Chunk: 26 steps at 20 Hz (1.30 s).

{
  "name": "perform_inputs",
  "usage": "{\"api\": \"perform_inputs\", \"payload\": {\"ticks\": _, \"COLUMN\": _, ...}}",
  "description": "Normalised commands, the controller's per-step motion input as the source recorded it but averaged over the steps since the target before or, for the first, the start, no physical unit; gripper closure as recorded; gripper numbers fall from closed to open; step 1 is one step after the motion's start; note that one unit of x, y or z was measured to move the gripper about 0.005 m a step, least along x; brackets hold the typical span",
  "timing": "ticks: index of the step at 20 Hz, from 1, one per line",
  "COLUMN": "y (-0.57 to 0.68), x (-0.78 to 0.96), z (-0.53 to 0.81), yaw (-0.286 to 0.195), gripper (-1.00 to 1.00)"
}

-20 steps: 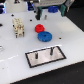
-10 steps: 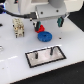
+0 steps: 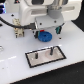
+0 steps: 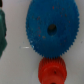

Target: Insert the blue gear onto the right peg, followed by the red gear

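One blue gear (image 4: 51, 28), one red gear (image 4: 52, 71) and two pegs are in sight. The gripper (image 3: 46, 31) hangs straight above the blue gear; its fingers are spread. The toothed blue disc lies flat under it, the smaller red gear touching its rim. The right peg (image 3: 51, 50) stands on the grey plate (image 3: 60, 55), nearer the camera than the gripper.

One blue gear (image 4: 51, 28), one red gear (image 4: 52, 69), and seemingly two pegs (image 3: 50, 50) on one plate (image 3: 60, 54).

1 white Panda arm, wrist low, gripper (image 3: 46, 31) pointing down, jaws open.
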Motion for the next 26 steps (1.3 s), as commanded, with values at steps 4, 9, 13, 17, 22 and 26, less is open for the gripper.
{"api": "perform_inputs", "payload": {"ticks": 4, "y": -0.03, "x": -0.31, "z": -0.28, "yaw": 0.0, "gripper": -1.0}}
{"api": "perform_inputs", "payload": {"ticks": 9, "y": -0.02, "x": -0.31, "z": -0.29, "yaw": 0.0, "gripper": 1.0}}
{"api": "perform_inputs", "payload": {"ticks": 13, "y": 0.01, "x": -0.29, "z": -0.21, "yaw": 0.0, "gripper": 1.0}}
{"api": "perform_inputs", "payload": {"ticks": 17, "y": 0.01, "x": -0.26, "z": -0.13, "yaw": 0.0, "gripper": 1.0}}
{"api": "perform_inputs", "payload": {"ticks": 22, "y": 0.0, "x": -0.18, "z": -0.05, "yaw": 0.0, "gripper": 1.0}}
{"api": "perform_inputs", "payload": {"ticks": 26, "y": 0.01, "x": 0.07, "z": 0.25, "yaw": 0.0, "gripper": 1.0}}
